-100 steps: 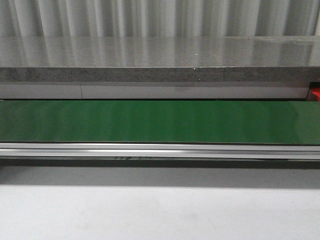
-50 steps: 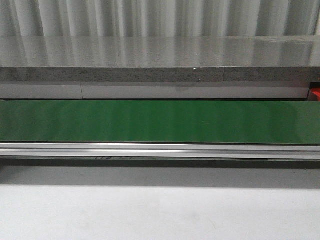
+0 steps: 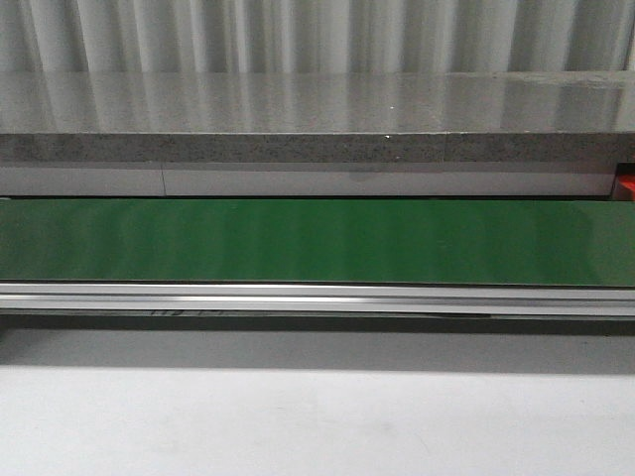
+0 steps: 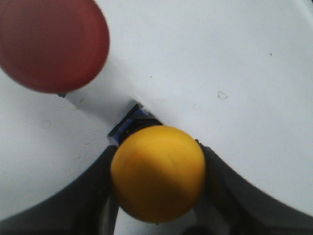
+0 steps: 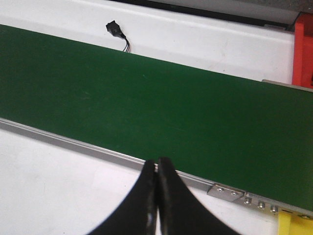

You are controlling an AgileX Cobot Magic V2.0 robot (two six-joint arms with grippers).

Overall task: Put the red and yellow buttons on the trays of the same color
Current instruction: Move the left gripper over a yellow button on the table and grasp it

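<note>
In the left wrist view a yellow button (image 4: 157,178) with a domed cap and a dark blue base sits between the black fingers (image 4: 95,196) of my left gripper (image 4: 157,196), which press against both sides of the cap. A red button (image 4: 49,41), blurred, lies close by on the white surface (image 4: 220,58). My right gripper (image 5: 156,169) is shut with nothing in it, hanging over the white table beside the conveyor rail. A red tray edge (image 5: 304,49) and a yellow tray corner (image 5: 296,226) show in the right wrist view. Neither gripper appears in the front view.
A green conveyor belt (image 3: 317,241) with an aluminium rail (image 3: 317,296) runs across the front view, a grey stone ledge (image 3: 317,119) behind it. A small black connector with wires (image 5: 116,29) lies beyond the belt. White table (image 3: 317,416) lies in front.
Faint marks under the conveyor rail drift to the left in the front view. Nothing else there differs.
</note>
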